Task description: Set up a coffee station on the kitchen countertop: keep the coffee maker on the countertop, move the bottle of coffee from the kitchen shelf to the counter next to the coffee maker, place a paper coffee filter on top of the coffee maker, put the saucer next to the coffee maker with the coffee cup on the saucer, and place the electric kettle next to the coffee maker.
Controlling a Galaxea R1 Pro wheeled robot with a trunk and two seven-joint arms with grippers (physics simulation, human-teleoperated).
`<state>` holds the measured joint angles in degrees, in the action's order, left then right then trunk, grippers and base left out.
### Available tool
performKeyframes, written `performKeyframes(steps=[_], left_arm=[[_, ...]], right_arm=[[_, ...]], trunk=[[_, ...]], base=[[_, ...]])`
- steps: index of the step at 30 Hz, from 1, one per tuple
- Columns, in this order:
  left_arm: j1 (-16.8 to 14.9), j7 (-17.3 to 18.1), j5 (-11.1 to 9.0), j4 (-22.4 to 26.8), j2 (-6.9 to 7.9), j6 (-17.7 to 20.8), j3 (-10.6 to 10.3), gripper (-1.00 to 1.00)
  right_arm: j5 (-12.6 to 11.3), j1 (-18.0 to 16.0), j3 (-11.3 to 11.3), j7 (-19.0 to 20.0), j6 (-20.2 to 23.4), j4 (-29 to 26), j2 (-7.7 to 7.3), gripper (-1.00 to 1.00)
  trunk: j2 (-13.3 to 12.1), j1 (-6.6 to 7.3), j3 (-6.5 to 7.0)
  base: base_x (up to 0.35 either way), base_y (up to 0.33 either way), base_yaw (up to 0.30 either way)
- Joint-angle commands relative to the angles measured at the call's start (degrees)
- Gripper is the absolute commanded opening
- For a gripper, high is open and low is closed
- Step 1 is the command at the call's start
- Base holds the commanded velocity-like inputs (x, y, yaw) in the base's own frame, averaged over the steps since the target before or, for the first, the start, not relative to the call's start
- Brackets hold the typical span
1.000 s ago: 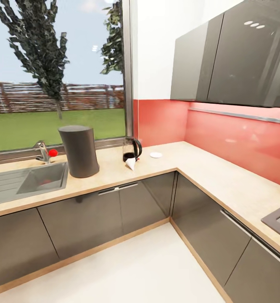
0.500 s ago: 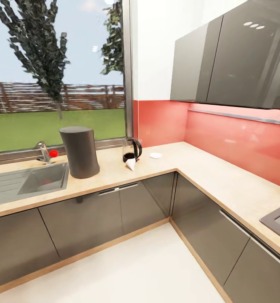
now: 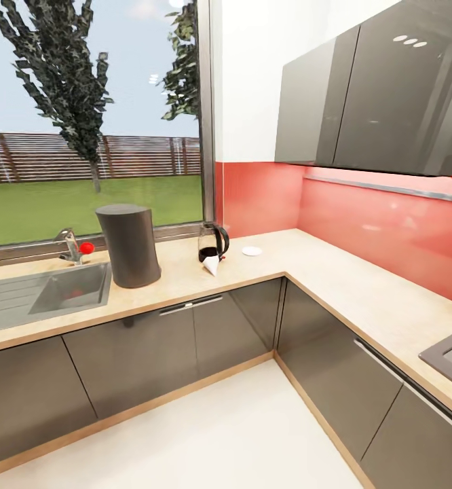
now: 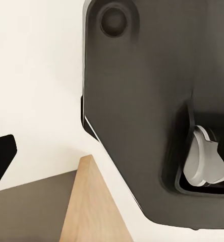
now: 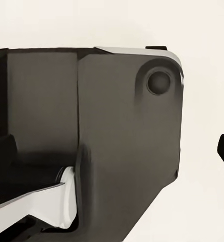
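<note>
where it stands on countertop point(image 3: 185, 275), coffee maker point(image 3: 129, 244), dark grey, tapered, slant-topped

L-shaped beige kitchen countertop point(image 3: 334, 278) with coffee maker point(image 3: 129, 245), electric kettle point(image 3: 211, 242), white paper cone point(image 3: 212, 265), saucer point(image 3: 252, 250).

Bright even daylight, sharp render, glossy cabinet reflections

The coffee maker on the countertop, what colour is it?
Dark grey and matt, best seen in the head view: coffee maker.
</note>
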<state>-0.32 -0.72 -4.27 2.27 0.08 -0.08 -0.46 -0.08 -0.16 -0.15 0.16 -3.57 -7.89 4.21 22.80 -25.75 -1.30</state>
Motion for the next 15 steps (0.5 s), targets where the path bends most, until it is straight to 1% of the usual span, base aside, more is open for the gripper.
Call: performKeyframes(steps=[1, 15], left_arm=[[0.0, -0.1, -0.5, 0.0, 0.0, 0.0, -0.1, 1.0], [0.0, 0.0, -0.3, 0.0, -0.06, 0.0, -0.2, 1.0]], right_arm=[[0.0, 0.0, 0.0, 0.0, -0.1, 0.0, 0.01, 1.0], [0.0, 0.0, 0.0, 0.0, -0.2, 0.0, -0.03, 1.0]], trunk=[[0.1, -0.03, -0.12], [0.1, -0.03, -0.12]], base=[[0.0, 0.0, 0.0], [0.0, 0.0, 0.0]])
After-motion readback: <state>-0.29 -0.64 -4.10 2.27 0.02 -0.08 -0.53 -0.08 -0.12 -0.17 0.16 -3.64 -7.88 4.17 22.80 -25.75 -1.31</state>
